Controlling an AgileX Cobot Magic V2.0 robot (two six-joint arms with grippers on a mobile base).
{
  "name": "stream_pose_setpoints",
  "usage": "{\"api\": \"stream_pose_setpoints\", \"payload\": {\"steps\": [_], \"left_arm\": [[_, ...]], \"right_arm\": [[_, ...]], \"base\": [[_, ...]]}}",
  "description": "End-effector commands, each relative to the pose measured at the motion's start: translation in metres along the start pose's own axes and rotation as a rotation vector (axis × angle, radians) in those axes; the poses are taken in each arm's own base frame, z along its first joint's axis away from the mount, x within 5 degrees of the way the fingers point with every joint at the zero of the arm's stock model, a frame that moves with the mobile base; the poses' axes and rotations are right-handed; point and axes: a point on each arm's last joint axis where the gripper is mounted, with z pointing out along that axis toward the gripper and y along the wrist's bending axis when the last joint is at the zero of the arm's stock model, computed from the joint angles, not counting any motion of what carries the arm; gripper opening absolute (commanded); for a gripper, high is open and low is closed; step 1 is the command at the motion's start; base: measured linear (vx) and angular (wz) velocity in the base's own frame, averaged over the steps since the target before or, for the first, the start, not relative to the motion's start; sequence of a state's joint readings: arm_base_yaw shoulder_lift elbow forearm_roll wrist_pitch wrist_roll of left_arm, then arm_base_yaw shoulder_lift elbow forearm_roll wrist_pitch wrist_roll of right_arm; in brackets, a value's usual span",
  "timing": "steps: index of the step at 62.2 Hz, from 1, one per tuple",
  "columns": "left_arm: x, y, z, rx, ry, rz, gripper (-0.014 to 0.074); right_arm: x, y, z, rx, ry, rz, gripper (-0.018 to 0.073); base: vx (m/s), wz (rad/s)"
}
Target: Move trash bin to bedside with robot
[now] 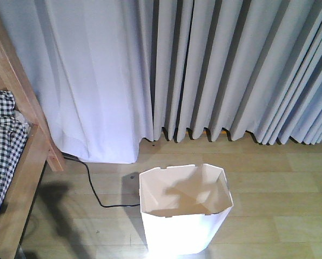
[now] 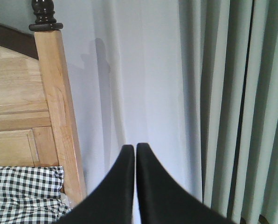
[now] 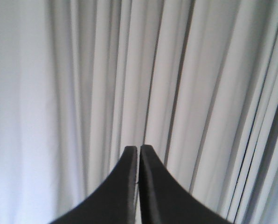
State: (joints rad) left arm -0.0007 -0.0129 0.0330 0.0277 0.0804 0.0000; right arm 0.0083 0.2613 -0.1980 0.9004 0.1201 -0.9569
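White trash bin (image 1: 185, 213) is seen upright, bedside (image 1: 20, 178) at 9 o'clock; left gripper (image 2: 135, 151) and right gripper (image 3: 139, 153) are pressed closed, empty.

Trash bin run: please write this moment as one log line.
trash bin: upright on floor, apart from bed | left gripper: shut, empty | right gripper: shut, empty

Trash bin (image 1: 185, 208): base washed out by glare, lower edge not resolvable. Bed frame (image 1: 20, 178) and checked bedding (image 1: 1, 156) are cut by the left edge. Cable (image 1: 93, 186) is lost behind the curtain (image 1: 204, 70). Left gripper (image 2: 135, 151) and right gripper (image 3: 138, 151): only fingertips are framed, bodies cropped below.
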Motion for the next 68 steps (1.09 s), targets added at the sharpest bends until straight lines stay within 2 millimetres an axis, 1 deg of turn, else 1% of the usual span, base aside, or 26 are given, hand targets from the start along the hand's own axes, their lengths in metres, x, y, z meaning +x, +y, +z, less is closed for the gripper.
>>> {"api": "stream_pose_setpoints", "payload": {"steps": [1, 8, 13, 27, 29, 32, 36, 40, 42, 43, 48, 68], "left_arm": [[-0.004, 0.0, -0.001, 0.007, -0.077, -0.023, -0.0006], [-0.004, 0.0, -0.001, 0.007, -0.077, -0.023, -0.0006], [-0.004, 0.0, -0.001, 0.007, -0.077, -0.023, -0.0006], [-0.004, 0.0, -0.001, 0.007, -0.077, -0.023, -0.0006], [-0.004, 0.0, -0.001, 0.007, -0.077, -0.023, -0.0006], [-0.004, 0.0, -0.001, 0.007, -0.077, -0.023, -0.0006], [-0.004, 0.0, -0.001, 0.007, -0.077, -0.023, -0.0006], [-0.004, 0.0, -0.001, 0.007, -0.077, -0.023, -0.0006], [-0.004, 0.0, -0.001, 0.007, -0.077, -0.023, -0.0006], [-0.004, 0.0, -0.001, 0.007, -0.077, -0.023, -0.0006], [-0.004, 0.0, -0.001, 0.007, -0.077, -0.023, -0.0006], [-0.004, 0.0, -0.001, 0.007, -0.077, -0.023, -0.0006]], "right_arm": [[-0.007, -0.004, -0.001, 0.044, 0.001, 0.025, -0.0008], [-0.002, -0.007, -0.001, 0.075, 0.052, 0.066, -0.0008], [0.0, -0.009, -0.002, 0.092, 0.072, 0.059, -0.0008], [-0.001, -0.009, -0.003, 0.099, 0.047, 0.03, -0.0008], [0.001, -0.009, -0.005, 0.099, 0.028, 0.026, -0.0008], [0.01, -0.008, -0.009, 0.099, -0.01, 0.021, -0.0008], [0.026, -0.006, -0.013, 0.099, -0.088, 0.017, -0.0008], [0.047, -0.004, -0.017, 0.097, -0.139, 0.031, -0.0008], [0.051, -0.004, -0.019, 0.097, -0.157, 0.038, -0.0008], [0.053, -0.004, -0.021, 0.098, -0.134, 0.053, -0.0008], [0.058, -0.004, -0.019, 0.098, -0.07, 0.053, -0.0008], [0.059, -0.004, -0.02, 0.099, -0.07, 0.048, -0.0008]], "base": [[0.0, 0.0], [0.0, 0.0], [0.0, 0.0], [0.0, 0.0], [0.0, 0.0], [0.0, 0.0], [0.0, 0.0], [0.0, 0.0], [0.0, 0.0], [0.0, 0.0], [0.0, 0.0], [0.0, 0.0]]}}
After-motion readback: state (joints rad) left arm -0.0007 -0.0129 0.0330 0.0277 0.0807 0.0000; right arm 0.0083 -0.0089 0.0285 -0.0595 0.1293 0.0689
